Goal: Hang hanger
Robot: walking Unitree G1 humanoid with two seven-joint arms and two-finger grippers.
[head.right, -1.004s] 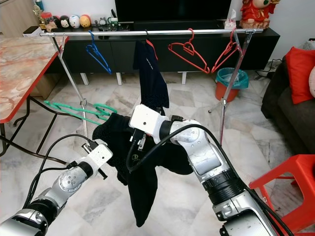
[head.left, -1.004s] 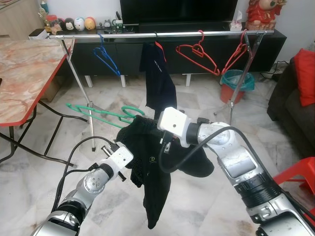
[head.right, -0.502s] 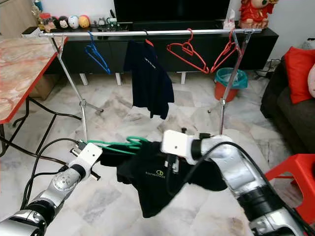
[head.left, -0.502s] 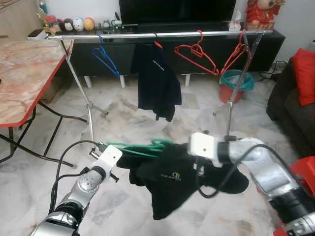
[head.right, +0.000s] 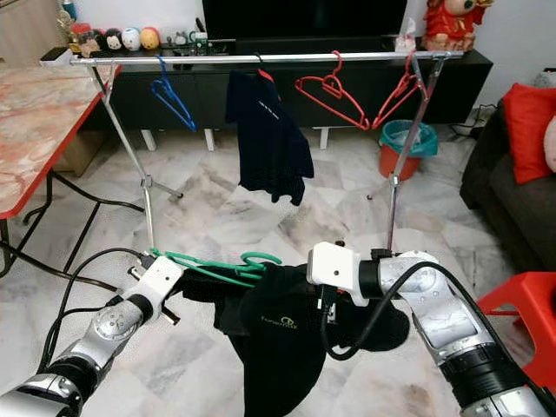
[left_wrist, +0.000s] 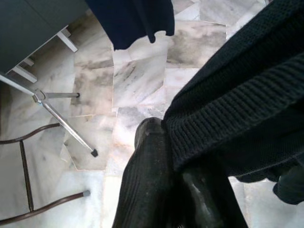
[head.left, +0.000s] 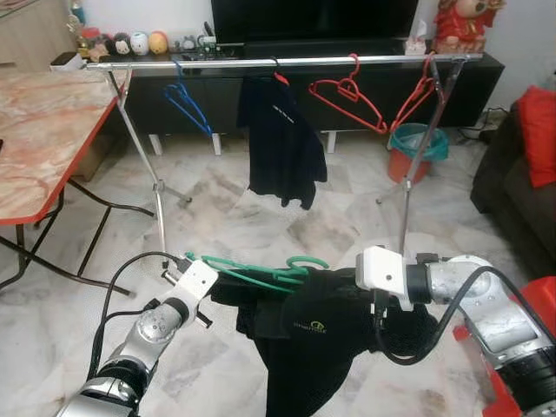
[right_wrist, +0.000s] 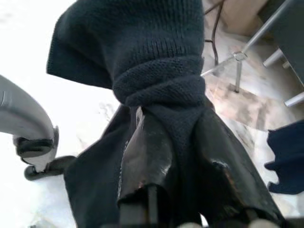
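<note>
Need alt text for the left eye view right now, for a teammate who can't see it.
Both grippers, left gripper and right gripper, hold a black garment on a green hanger low over the marble floor. Behind stands a clothes rail with a dark shirt.

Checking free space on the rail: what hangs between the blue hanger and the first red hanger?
In the left eye view, a dark garment hangs on the rail between the blue hanger and the red hanger; rail either side of it is bare.

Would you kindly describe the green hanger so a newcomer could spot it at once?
In front of the silver clothes rail, low between the two robot arms, the green hanger lies nearly flat, threaded into a black shirt. The rail's blue hanger and red hangers hang bare; it alone is green.
</note>
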